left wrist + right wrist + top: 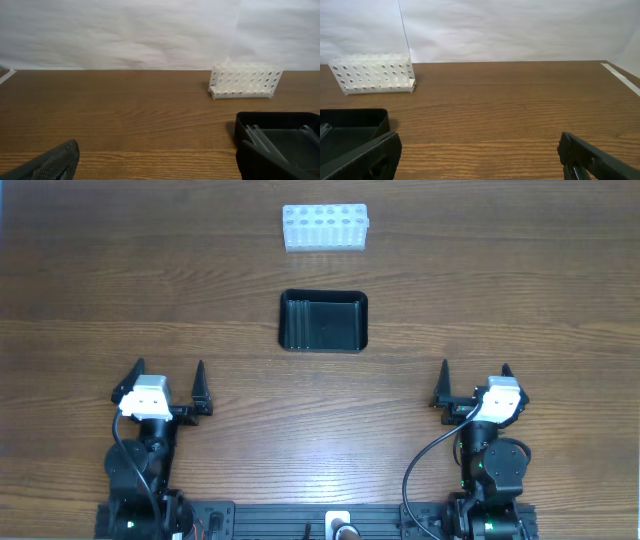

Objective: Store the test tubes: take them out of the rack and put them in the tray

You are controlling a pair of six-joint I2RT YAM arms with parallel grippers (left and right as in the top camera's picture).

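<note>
A white perforated test tube rack [324, 229] stands at the far middle of the wooden table, also seen as the rack [244, 81] and the rack [374, 74]. In front of it lies the black tray [287, 323] with several clear test tubes [322, 324] lying in it; the tray [245, 125] and tubes [265, 139] show in the left wrist view, and the tray [370, 118] in the right wrist view. My left gripper [168, 387] is open near the front left, far from both. My right gripper [473, 386] is open near the front right. Both hold nothing.
Bare wood lies between the grippers and the tray. A white backdrop hangs behind the table's far edge. A strip of light tape [622, 78] marks the table's right side.
</note>
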